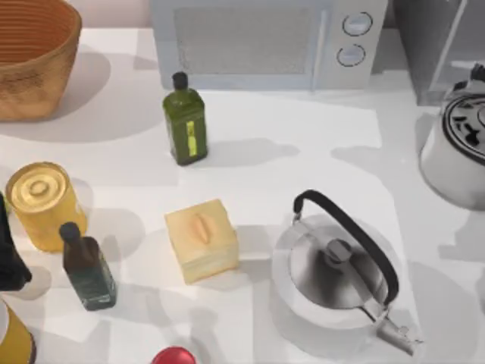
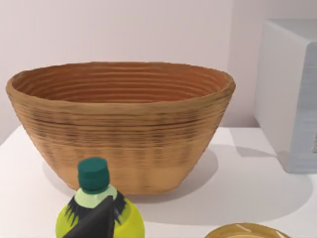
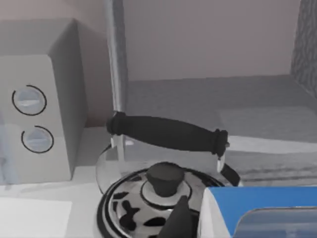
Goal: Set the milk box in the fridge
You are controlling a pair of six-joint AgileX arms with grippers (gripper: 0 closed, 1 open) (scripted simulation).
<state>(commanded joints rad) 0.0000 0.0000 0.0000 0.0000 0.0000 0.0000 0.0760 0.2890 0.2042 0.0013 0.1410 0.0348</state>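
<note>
Evidently the milk box [image 3: 257, 210] was already up off the table, its blue top close against the right wrist camera, just short of the fridge [image 3: 208, 109]. One dark finger [image 3: 179, 220] of the right gripper lay against the carton's side, so the jaws looked closed on it. A second kettle [image 3: 158, 198] stood directly before the fridge's open compartment, its black handle crossing the way in. Judging by that, the carton needed to travel above the handle, level and upright, and descend only once past the fridge's sill. The left gripper [image 2: 96, 223] idled well away from the fridge, beside the basket [image 2: 121, 124]; I cannot tell how its jaws stood.
</note>
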